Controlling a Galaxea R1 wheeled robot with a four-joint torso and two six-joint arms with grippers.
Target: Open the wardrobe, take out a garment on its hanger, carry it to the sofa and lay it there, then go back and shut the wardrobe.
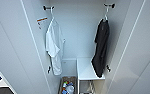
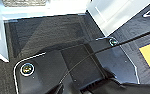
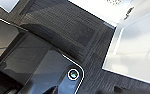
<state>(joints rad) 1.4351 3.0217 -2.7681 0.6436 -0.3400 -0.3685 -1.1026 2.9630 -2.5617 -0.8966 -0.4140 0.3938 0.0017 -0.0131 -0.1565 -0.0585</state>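
Looking straight into the wardrobe, both doors swung wide to either side, so the opening step reads as done. Hanging at the right of the interior: the black shirt, drooping limp from a pale hanger hooked on a short dark peg high on the side wall, its hem trailing beside a white shelf unit. Hanging at the left on a matching peg: a white shirt, well apart from the black one. Sitting on the wardrobe floor between them: a small basket holding mixed items too blurred to name.

Pointing down from both wrists at dark carpet, with white door edges just ahead, suggesting arms held low. Cannot tell whether either set of jaws is apart or together.

Judging by the layout, hanging the shirts high on hooks is keeping them free to lift upward and out; garment not yet taken.
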